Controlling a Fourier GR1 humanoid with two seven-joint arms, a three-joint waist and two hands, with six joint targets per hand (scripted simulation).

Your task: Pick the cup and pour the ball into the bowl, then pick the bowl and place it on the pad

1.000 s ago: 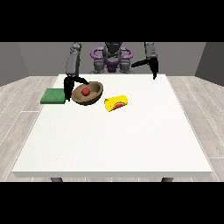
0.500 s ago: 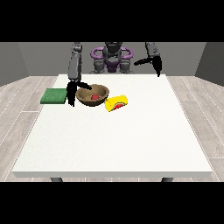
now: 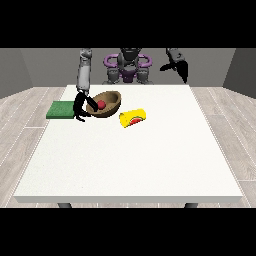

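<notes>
Black hand (image 3: 81,106) covers the bowl's (image 3: 111,103) left rim.

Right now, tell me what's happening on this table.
The hand at the view's left grips the near-left rim of the brown bowl, which is tilted and holds the red ball. The green pad lies just left of it. The yellow cup lies on its side on the white table. The hand at the view's right hangs raised, holding nothing.

The bowl (image 3: 109,104) looks like matt brown wood. The pad (image 3: 62,109) at its nine o'clock seems soft green cloth. The table (image 3: 130,155) is smooth matt white.
</notes>
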